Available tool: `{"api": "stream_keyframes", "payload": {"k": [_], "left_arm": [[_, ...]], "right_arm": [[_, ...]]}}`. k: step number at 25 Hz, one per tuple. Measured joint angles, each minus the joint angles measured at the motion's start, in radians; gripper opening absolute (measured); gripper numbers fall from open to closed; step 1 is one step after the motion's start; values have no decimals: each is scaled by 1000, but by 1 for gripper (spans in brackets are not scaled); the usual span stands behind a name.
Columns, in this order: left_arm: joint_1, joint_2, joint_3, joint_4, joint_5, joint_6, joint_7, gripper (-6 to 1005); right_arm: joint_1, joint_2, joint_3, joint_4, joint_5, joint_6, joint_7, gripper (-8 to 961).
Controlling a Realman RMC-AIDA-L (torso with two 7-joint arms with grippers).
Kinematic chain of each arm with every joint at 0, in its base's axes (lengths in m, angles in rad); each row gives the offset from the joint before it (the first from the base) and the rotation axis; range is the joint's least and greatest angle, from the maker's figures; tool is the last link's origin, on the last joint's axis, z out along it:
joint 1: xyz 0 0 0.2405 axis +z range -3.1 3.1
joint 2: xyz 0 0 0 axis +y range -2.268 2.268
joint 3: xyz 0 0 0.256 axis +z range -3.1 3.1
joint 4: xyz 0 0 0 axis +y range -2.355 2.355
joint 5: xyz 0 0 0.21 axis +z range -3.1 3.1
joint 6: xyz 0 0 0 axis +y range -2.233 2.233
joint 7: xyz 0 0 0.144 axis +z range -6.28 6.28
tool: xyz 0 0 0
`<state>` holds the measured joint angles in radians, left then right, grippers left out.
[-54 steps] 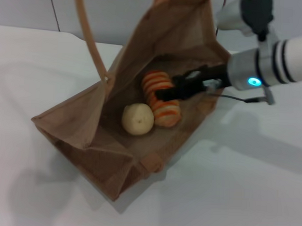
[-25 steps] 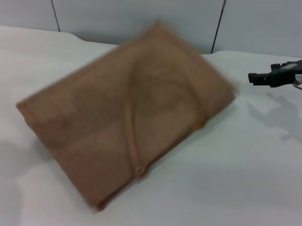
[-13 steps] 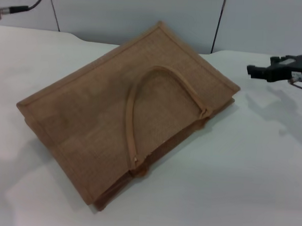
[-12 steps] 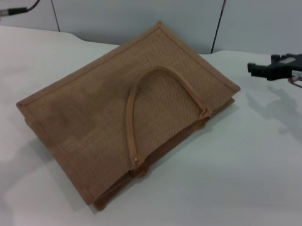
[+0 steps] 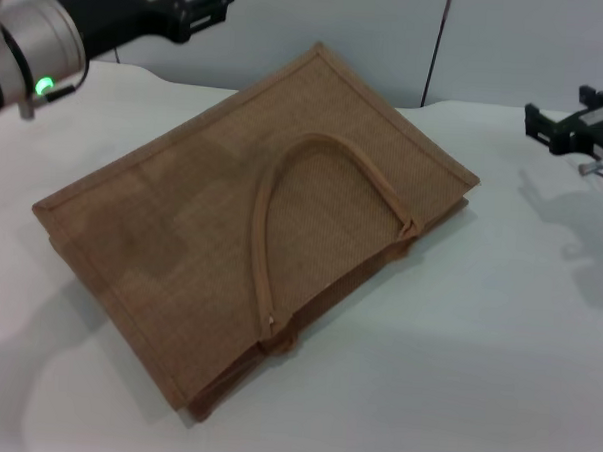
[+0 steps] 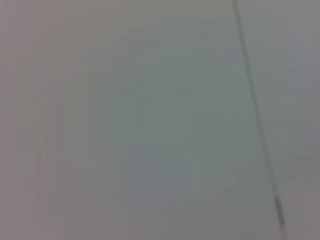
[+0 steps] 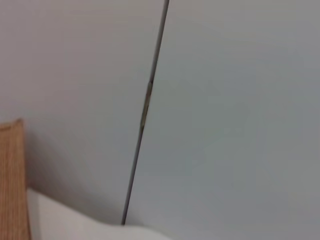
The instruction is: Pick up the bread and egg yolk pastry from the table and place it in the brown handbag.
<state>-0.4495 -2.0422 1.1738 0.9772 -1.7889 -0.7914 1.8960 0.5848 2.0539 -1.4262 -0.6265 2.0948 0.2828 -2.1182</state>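
Lying flat on the white bench (image 5: 455, 373), the brown handbag (image 5: 181, 231) rests on its broad side with its corners pointing far, near, left and right, so it sits diagonally across the middle of the work area. One looped handle (image 5: 283, 200) lies folded on top of the upper panel, arching from the right edge of the bag round to its near edge; a lighter trim runs along the panel's border. A corner of the same bag shows at the edge of the right wrist view (image 7: 11, 180), against the grey wall panel (image 7: 235, 110) and its dark vertical seam. The bread and the egg yolk pastry are not visible in any view; no part of either shows on the bench or at the bag's edges. The left pincer (image 5: 209, 4) is at the far left, raised above the bench and clear of the bag, its dark fingers pointing right with a gap between them, holding nothing. The right pincer (image 5: 556, 127) is at the far right edge, above the bench and well apart from the bag; its fingers are spread. The left wrist view shows only a plain grey surface with one thin dark line.
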Motion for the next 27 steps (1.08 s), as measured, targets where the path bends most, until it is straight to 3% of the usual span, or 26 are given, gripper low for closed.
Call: {"api": "stream_keyframes", "payload": {"k": [4, 7, 10, 15, 27], "left_arm": [[7, 0, 106, -87, -234, 117, 215, 700], [-1, 0, 170, -145, -428, 156, 396, 699], [-5, 1, 220, -191, -593, 168, 577, 697], [-12, 1, 248, -238, -725, 164, 696, 693], [-19, 3, 247, -280, -751, 166, 707, 691]], "right_arm": [[11, -3, -10, 47, 453, 17, -402, 755], [74, -5, 14, 179, 752, 118, -686, 754], [113, -6, 53, 263, 800, 178, -745, 754], [176, -8, 177, 401, 793, 243, -828, 753], [174, -12, 196, 426, 782, 272, -831, 753]]}}
